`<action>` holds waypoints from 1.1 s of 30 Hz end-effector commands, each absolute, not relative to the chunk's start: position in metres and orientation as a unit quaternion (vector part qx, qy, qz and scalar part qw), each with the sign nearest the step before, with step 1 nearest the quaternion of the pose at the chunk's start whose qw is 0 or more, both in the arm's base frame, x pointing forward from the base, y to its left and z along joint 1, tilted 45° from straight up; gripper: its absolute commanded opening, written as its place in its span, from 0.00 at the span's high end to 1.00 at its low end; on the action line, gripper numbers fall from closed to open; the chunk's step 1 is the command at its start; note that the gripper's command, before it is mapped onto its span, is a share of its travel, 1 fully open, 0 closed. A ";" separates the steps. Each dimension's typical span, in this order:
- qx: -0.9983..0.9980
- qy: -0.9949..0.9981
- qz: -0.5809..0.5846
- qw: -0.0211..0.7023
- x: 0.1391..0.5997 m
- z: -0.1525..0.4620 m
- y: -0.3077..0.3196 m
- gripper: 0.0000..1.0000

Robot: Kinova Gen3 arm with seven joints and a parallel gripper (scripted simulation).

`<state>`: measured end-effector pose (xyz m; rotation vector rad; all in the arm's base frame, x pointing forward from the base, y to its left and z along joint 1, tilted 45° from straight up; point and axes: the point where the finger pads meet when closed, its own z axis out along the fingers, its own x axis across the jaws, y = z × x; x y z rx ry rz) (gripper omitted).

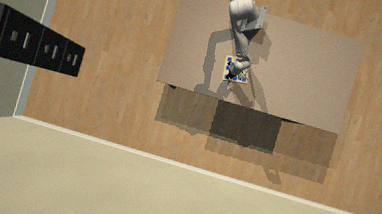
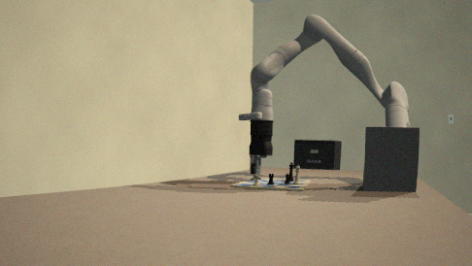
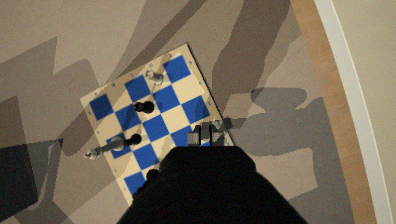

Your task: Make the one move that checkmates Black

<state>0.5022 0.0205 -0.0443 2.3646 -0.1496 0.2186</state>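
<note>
The blue and cream chessboard (image 3: 155,117) lies on the table; it also shows in the side view (image 2: 272,183) and from above (image 1: 236,70). My gripper (image 3: 205,131) is low over the board's right edge, its fingers shut on a small white piece, which shows pale under the fingertips in the side view (image 2: 255,180). Another white piece (image 3: 157,76) stands near the far corner. Two black pieces (image 3: 145,106) (image 3: 134,139) stand mid-board. A tall white piece (image 3: 105,148) stands at the left edge. Another black piece (image 3: 152,174) is partly hidden by my wrist.
The arm's dark pedestal (image 2: 390,158) stands right of the board. A black cabinet (image 2: 318,154) stands behind the table and shows from above too (image 1: 22,38). The table's edge (image 3: 320,100) runs close on the right in the wrist view.
</note>
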 end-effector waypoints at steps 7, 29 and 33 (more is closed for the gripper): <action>0.923 -0.058 0.086 0.371 0.503 -0.044 0.022 1.00; 0.923 -0.058 0.086 0.371 0.502 -0.039 0.026 1.00; 0.923 -0.058 0.086 0.371 0.500 -0.025 0.040 1.00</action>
